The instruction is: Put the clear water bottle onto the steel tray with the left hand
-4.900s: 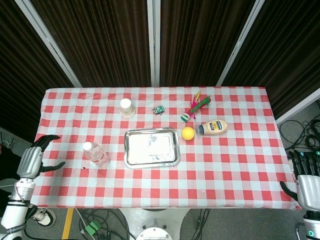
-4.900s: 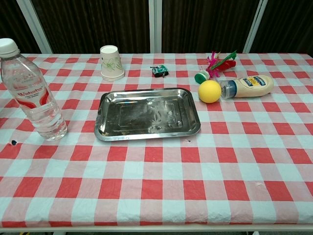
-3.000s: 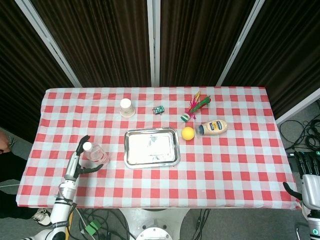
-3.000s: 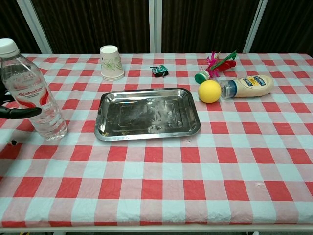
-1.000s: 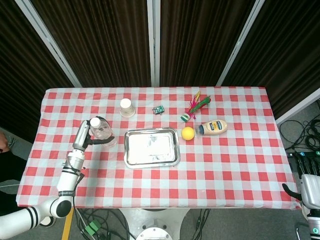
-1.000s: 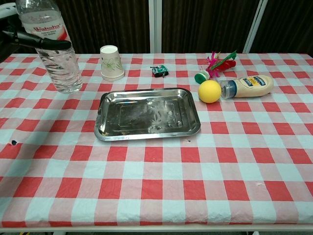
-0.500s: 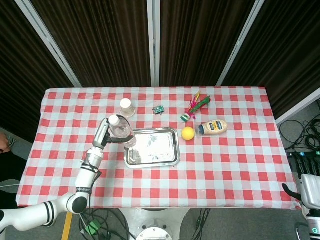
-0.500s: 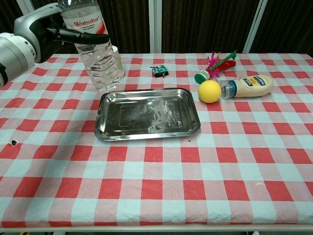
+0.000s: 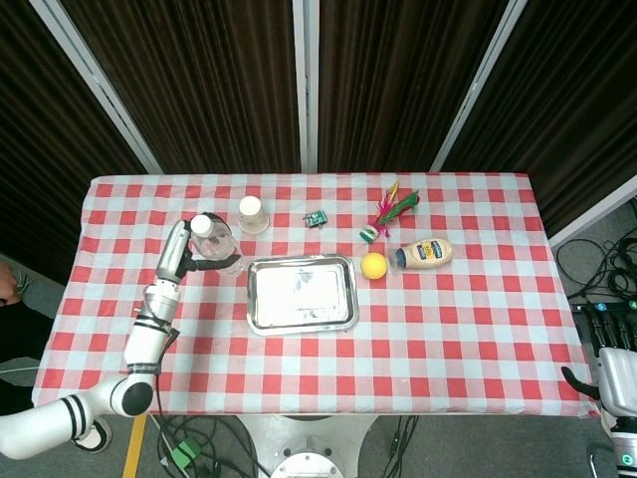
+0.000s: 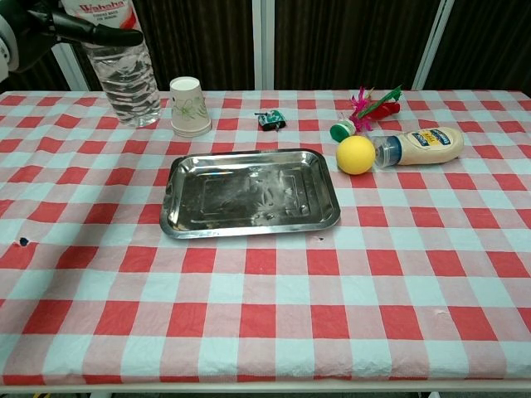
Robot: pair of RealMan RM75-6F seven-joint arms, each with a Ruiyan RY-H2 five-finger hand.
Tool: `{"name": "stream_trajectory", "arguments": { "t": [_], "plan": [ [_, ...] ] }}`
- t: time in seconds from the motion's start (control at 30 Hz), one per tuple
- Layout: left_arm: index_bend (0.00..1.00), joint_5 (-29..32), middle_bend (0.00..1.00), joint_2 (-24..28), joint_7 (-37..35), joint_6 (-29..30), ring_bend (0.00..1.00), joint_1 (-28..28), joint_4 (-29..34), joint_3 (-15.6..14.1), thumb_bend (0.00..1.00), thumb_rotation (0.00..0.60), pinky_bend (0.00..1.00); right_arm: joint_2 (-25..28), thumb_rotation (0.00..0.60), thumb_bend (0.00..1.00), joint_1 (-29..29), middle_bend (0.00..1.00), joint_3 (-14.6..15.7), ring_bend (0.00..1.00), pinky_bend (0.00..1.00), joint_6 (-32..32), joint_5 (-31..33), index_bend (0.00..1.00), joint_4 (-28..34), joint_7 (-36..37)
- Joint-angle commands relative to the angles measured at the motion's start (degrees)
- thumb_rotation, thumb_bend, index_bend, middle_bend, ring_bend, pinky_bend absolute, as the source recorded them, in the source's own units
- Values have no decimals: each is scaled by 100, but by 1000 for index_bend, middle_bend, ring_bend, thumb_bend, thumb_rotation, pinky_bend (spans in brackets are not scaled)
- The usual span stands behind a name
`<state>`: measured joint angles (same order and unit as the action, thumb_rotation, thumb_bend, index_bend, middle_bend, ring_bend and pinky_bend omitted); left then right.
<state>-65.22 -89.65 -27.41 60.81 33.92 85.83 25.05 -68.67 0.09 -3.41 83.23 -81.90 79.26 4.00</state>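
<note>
The clear water bottle (image 9: 217, 249) with a red label stands upright in my left hand (image 9: 177, 251), which grips it from the left side. In the chest view the bottle (image 10: 126, 79) is at the top left, with its cap cut off by the frame and dark fingers (image 10: 91, 33) wrapped around the label. It is just left of the paper cup, back and left of the steel tray (image 9: 261, 317). The tray (image 10: 178, 217) lies bare in the middle of the table. My right hand (image 9: 617, 370) hangs off the table's near right corner, fingers apart and holding nothing.
A paper cup (image 10: 189, 106) stands right beside the bottle. Behind the tray lies a small green object (image 10: 270, 119). To the tray's right are a yellow ball (image 10: 355, 154), a mayonnaise bottle on its side (image 10: 423, 145) and a feathered shuttlecock (image 10: 365, 108).
Since the start my left hand has gripped and lifted the bottle. In the last half second it carried the bottle back and left, away from the tray's left edge, to beside the cup.
</note>
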Motion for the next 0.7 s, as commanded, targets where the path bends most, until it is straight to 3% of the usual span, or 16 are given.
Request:
{"name": "stream_trajectory", "arguments": {
  "t": [0.03,0.1,0.2,0.4,0.47,0.6,0.7],
  "plan": [
    [552,425,614,125,11,-19,483,101,78,292,148,600,536,-9,600,136,12,75,-4,0,0,-30,9,7,-17,-11],
    [553,163,614,-60,185,-160,483,297,186,69,148,600,535,-13,600,137,40,74,-1,0,0,-103,34,7,-2,-42],
    [553,110,614,-342,206,-121,483,397,102,-23,148,600,536,-6,600,137,23,74,-8,0,0,-73,45,7,1,-37],
    [553,372,614,283,246,4,483,84,-378,140,147,600,536,36,600,137,40,75,-3,0,0,-115,30,7,30,47],
    [553,447,614,314,173,-21,483,46,-261,154,148,600,536,18,600,136,59,75,17,0,0,-168,30,7,34,-3],
    [552,-44,614,-47,194,-6,483,130,207,-261,146,600,535,0,600,137,74,74,23,0,0,-218,67,7,42,-98],
    [553,-65,614,-176,237,86,482,155,240,-269,145,600,536,11,600,137,37,74,7,0,0,-159,96,7,40,-74]
  ]
}}
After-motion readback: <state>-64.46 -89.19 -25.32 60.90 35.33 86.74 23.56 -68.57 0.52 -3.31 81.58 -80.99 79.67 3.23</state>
